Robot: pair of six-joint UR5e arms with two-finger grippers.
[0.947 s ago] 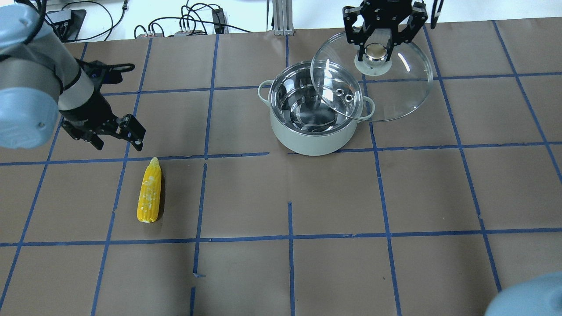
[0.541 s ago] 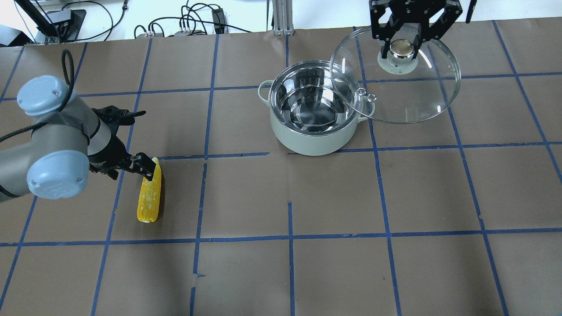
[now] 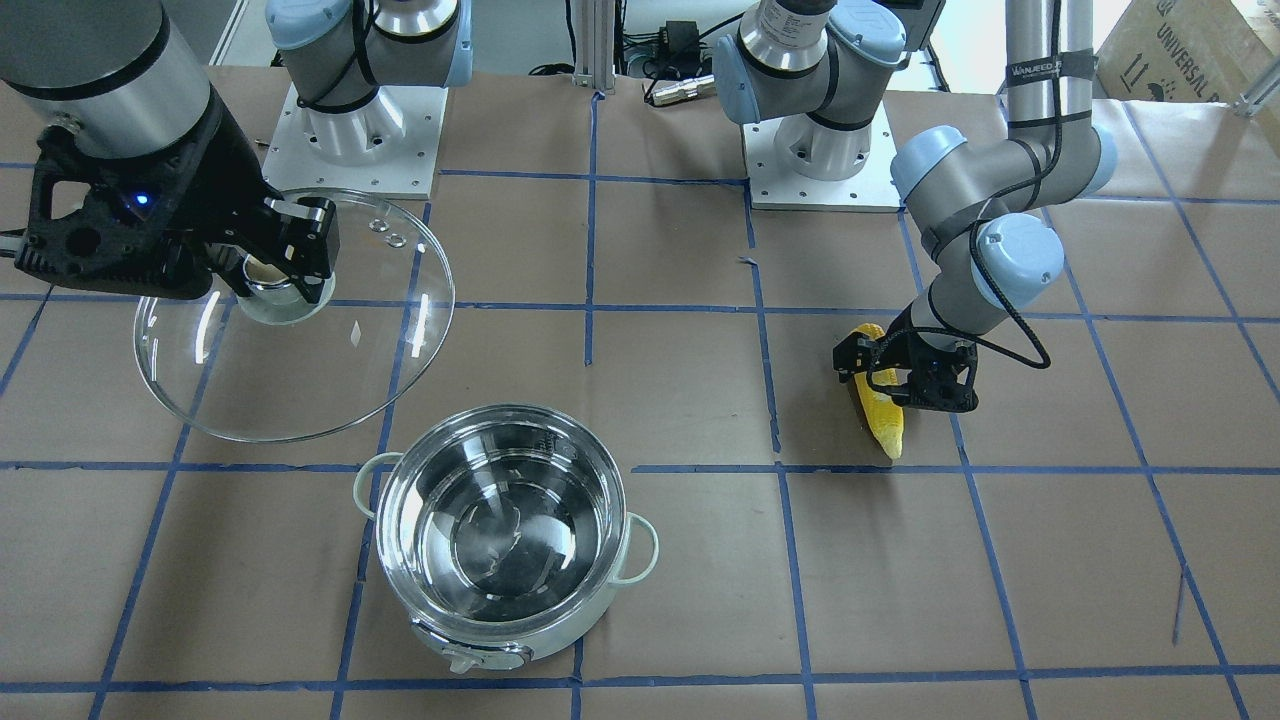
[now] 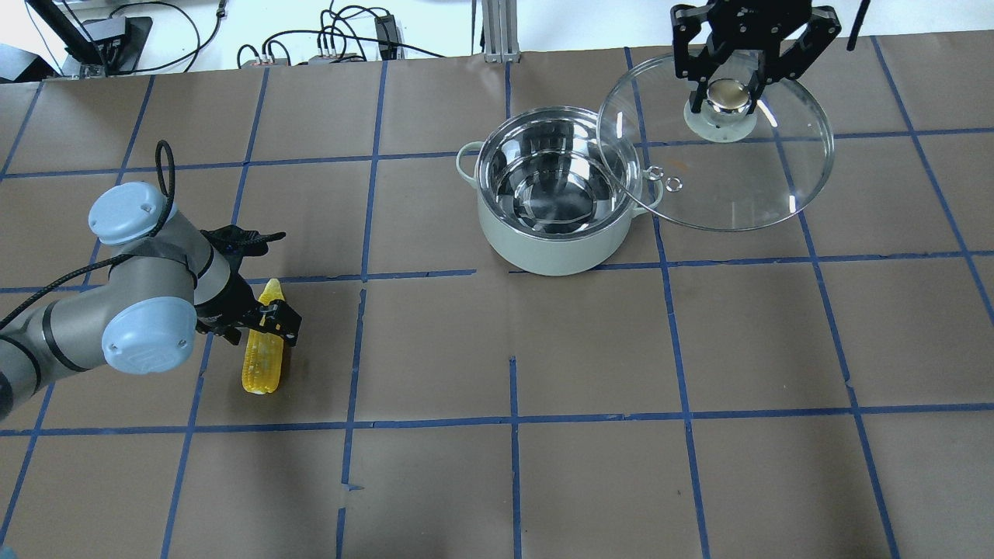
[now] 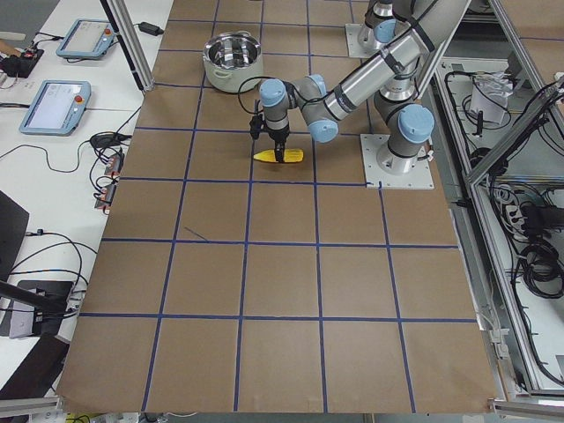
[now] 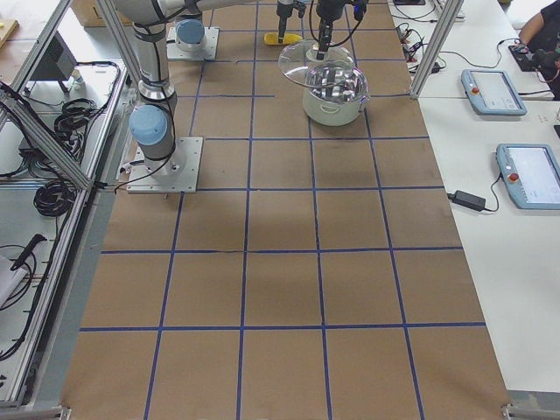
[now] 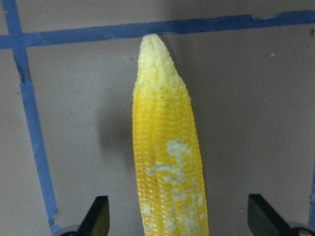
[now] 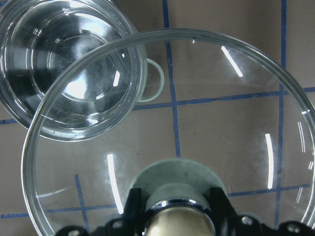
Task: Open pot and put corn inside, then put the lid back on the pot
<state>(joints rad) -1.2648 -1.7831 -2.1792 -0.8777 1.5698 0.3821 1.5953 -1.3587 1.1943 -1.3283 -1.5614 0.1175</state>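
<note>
— Fingers point(image 7: 100, 216) of the left gripper point(image 4: 261, 326)?
— Spread wide, one each side of the corn point(image 7: 167, 162), touching neither flank.
— And the corn?
— Lying flat on the table point(image 4: 590, 349), tip pointing away from the robot, well apart from the pot point(image 4: 555, 244).
— Right gripper point(image 4: 728, 99)?
— Clamped on the knob point(image 4: 728, 92) of the lid point(image 4: 738, 186), holding it off the table, tilted, beside the pot on the robot's right, rim overlapping one loop handle point(image 4: 656, 194) in the overhead view.
— Pot?
— Uncovered, upright on the table, shiny steel inside showing.
— Table surface?
— Brown, crossed by blue tape lines point(image 4: 435, 273).
</note>
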